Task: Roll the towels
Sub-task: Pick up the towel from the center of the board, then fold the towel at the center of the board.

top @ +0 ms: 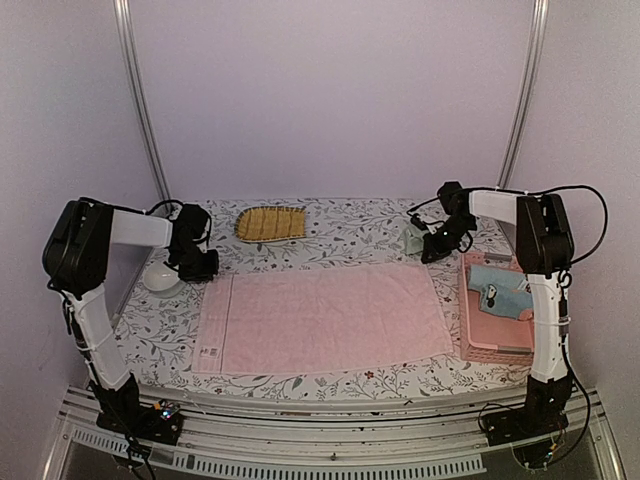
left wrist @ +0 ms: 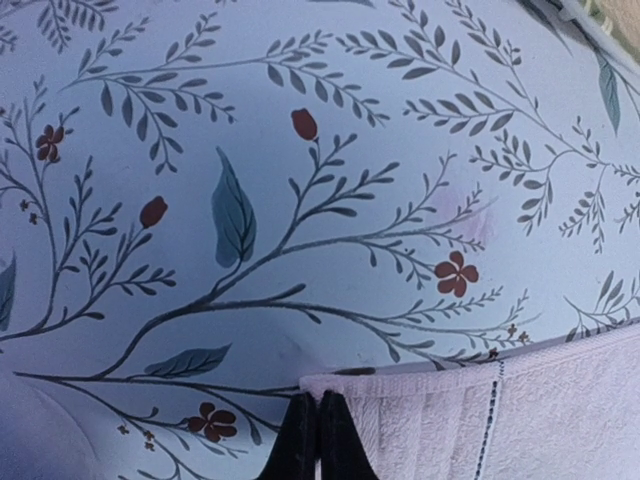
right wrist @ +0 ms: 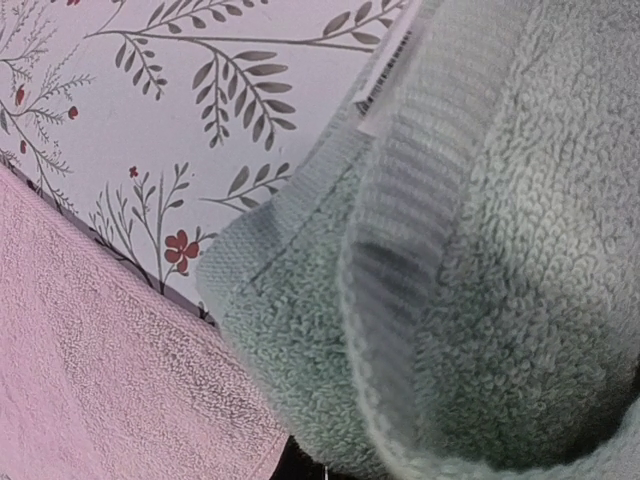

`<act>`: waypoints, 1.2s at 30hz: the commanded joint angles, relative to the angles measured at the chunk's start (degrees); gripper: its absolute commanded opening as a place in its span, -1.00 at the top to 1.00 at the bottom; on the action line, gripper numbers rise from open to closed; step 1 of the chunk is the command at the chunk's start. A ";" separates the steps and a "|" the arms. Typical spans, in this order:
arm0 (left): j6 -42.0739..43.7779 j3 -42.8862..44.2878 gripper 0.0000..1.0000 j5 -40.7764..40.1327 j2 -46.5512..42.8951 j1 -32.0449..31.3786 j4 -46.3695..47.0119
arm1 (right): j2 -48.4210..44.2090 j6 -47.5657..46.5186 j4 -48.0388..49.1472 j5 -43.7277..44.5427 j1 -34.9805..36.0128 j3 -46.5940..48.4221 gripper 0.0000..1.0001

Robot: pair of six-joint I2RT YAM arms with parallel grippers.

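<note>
The pink towel lies spread flat in the middle of the table. My left gripper is at its far left corner. In the left wrist view the gripper is shut, with the pink towel's corner pinched at its tips. My right gripper sits at the far right corner. The sage green towel bunches beside it and hides nearly all of its fingers. The pink towel's corner runs right into them. The light blue towel lies in a basket.
A pink basket stands at the right edge of the table. A yellow-brown woven mat lies at the back. A white rounded object sits beside the left gripper. The tablecloth has a floral print.
</note>
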 commanded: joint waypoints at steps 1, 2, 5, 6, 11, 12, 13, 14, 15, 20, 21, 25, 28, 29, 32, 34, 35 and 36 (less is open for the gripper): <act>0.38 -1.28 1.00 0.06 -2.88 -0.07 1.44 | -2.33 -0.23 0.13 1.13 -0.05 -0.60 0.95; 0.38 -1.32 1.00 0.22 -3.93 -0.04 1.57 | -3.36 -0.35 0.14 1.07 -0.06 -0.66 0.95; 0.53 -1.45 1.00 0.40 -7.74 -0.07 1.73 | -6.73 -0.70 0.10 1.38 -0.12 -0.75 0.95; 0.70 -1.54 1.00 0.27 -9.12 -0.04 1.79 | -8.21 -0.79 0.21 1.74 -0.13 -0.83 0.95; 1.68 -1.74 1.00 0.14 -14.16 0.06 2.24 | -12.01 -1.62 2.41 2.37 -1.36 -0.92 0.95; 1.78 -1.68 1.00 0.29 -14.65 0.09 2.16 | -12.25 -1.83 2.92 2.52 -1.63 -0.93 0.95; 1.89 -1.72 1.00 0.54 -15.04 0.11 2.15 | -12.19 -2.11 3.17 2.47 -1.82 -0.89 0.96; 1.88 -1.77 1.00 0.80 -15.24 0.13 2.15 | -12.10 -2.28 3.44 2.38 -1.94 -0.85 0.95; 1.93 -1.87 1.00 1.09 -15.34 0.19 2.15 | -11.92 -2.38 3.78 2.30 -2.09 -0.87 0.95; 1.87 -3.44 1.00 3.24 -16.14 0.19 2.58 | -12.22 -2.58 5.33 -1.71 -2.59 -2.78 0.96; 1.95 -3.86 1.00 3.95 -16.60 0.15 2.59 | -12.99 -2.88 5.54 -3.44 -2.54 -3.72 0.96; 2.36 -6.48 1.00 6.35 -19.70 0.31 2.82 | -17.83 -4.42 8.50 -5.30 -2.59 -10.37 0.95; 2.78 -8.10 1.00 7.98 -21.71 0.26 2.50 | -21.43 -6.20 9.62 -6.40 -2.57 -15.22 0.96; 2.84 -8.44 1.00 8.47 -22.15 0.32 2.12 | -22.66 -6.71 10.18 -6.76 -2.59 -16.84 0.95; 3.30 -9.32 1.00 9.79 -23.18 0.33 0.26 | -25.63 -7.91 10.80 -7.70 -2.63 -21.02 0.95; 3.45 -9.89 1.00 10.09 -23.85 0.38 -1.06 | -27.62 -8.52 11.07 -7.47 -2.59 -23.76 0.95; 3.46 -10.53 1.00 10.24 -24.24 0.40 -1.61 | -28.50 -8.69 11.07 -7.48 -2.61 -24.89 0.95; 3.52 -10.87 1.00 10.55 -24.70 0.42 -2.11 | -29.23 -8.85 11.04 -7.39 -2.59 -25.85 0.95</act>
